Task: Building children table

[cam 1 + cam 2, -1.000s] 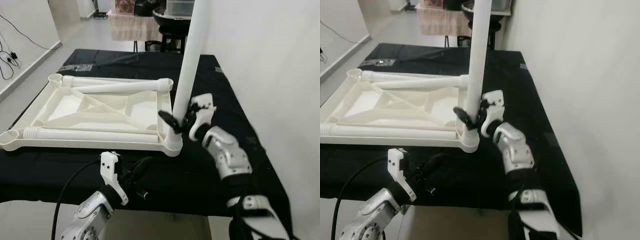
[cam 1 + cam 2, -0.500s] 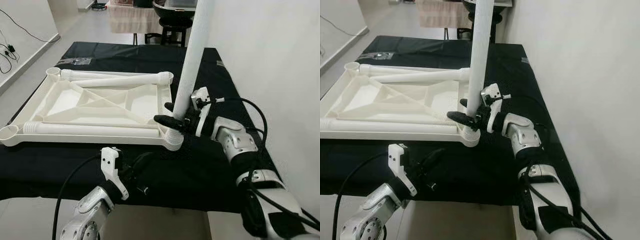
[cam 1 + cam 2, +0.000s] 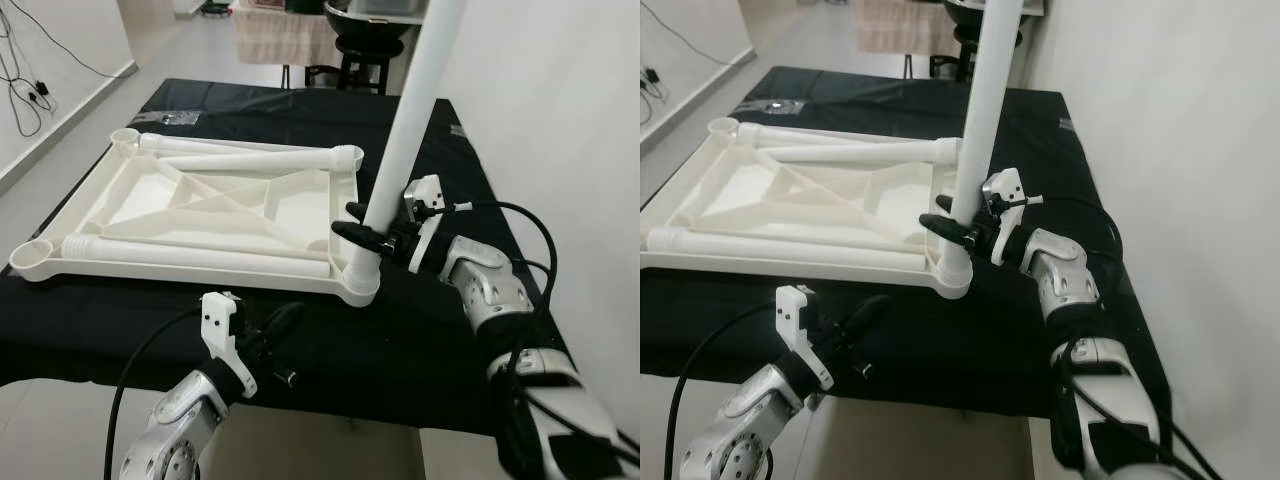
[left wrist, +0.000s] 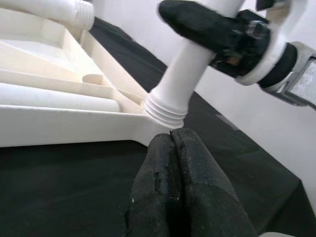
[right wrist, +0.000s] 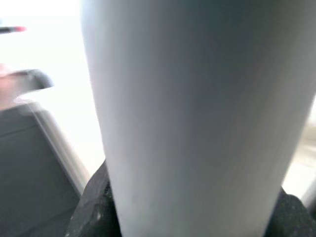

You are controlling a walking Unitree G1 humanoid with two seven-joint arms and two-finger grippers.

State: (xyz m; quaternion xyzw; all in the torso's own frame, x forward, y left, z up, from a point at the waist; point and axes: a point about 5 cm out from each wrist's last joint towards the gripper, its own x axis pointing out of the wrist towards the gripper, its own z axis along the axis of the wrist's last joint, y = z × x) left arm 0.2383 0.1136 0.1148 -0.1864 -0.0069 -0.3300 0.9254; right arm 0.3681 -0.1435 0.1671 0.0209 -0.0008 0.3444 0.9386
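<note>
An upside-down white tabletop (image 3: 180, 272) lies on the black-covered table (image 3: 420, 330). One white leg (image 3: 410, 110) stands upright in its near right corner socket, leaning slightly right. My right gripper (image 3: 368, 228) is shut on this leg just above its threaded base (image 4: 165, 111); the leg (image 5: 197, 118) sits close against the right wrist camera. Three loose legs lie inside the tabletop, two along the far side (image 3: 250, 160) and one along the near side (image 3: 190, 252). My left gripper (image 3: 280, 325) hovers low at the table's front edge, shut on nothing, pointing at the socket.
A white wall (image 3: 560, 100) runs close along the table's right side. Beyond the far end stand a dark stool with a black bowl (image 3: 370, 30) and a cloth-covered table (image 3: 275, 35). Cables (image 3: 25, 90) trail down the left wall.
My right wrist has turned around the upright leg and its forearm now reaches in more level from the right. The camera has shifted. The left gripper stays put.
</note>
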